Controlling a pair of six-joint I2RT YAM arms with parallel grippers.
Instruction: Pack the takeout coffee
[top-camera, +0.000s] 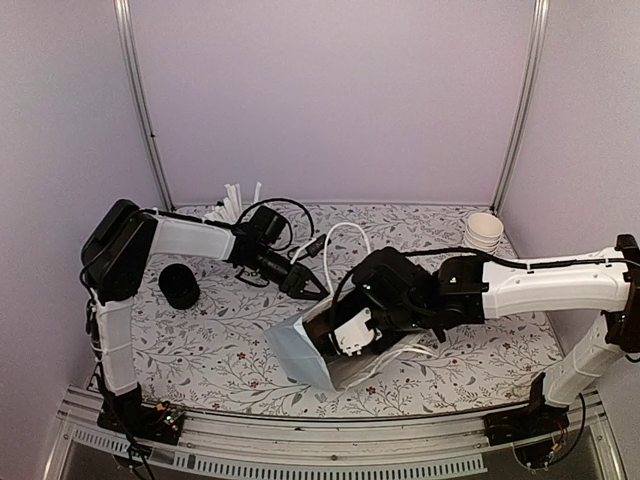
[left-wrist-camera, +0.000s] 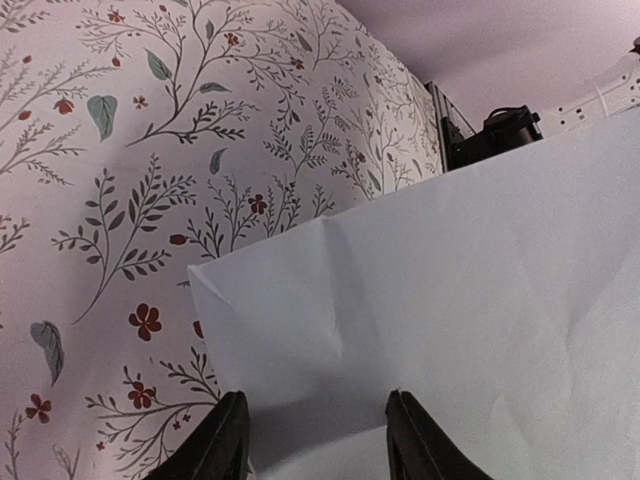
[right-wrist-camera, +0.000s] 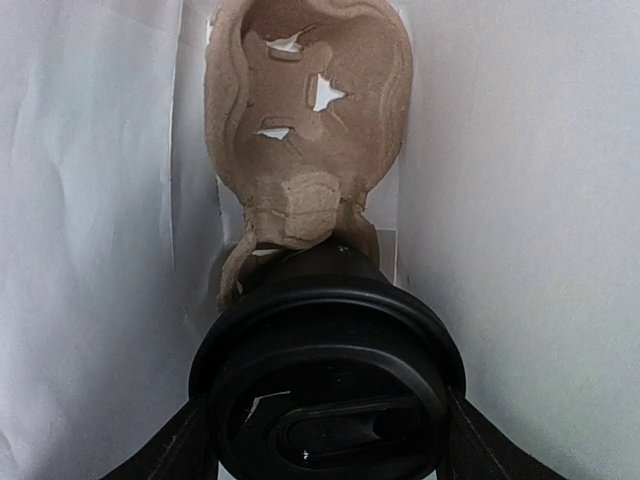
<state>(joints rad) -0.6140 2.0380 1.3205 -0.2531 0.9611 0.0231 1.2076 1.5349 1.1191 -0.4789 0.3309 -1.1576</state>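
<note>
The right tool is reaching inside the paper bag, which is standing upright on the worktop with its mouth open upward. Its two fingers are pinching a black lidded cup from both sides. Just ahead of the cup, the brown carrier is lying deeper in the bag, one hole showing without a cup. The bag walls are standing near on the left and right, leaving only narrow room. The left tool is hovering over the outside of the bag, fingers spread and holding nothing. Beyond the bag's edge, bare worktop is showing. A second black cup is sitting well apart, at the left.
</note>
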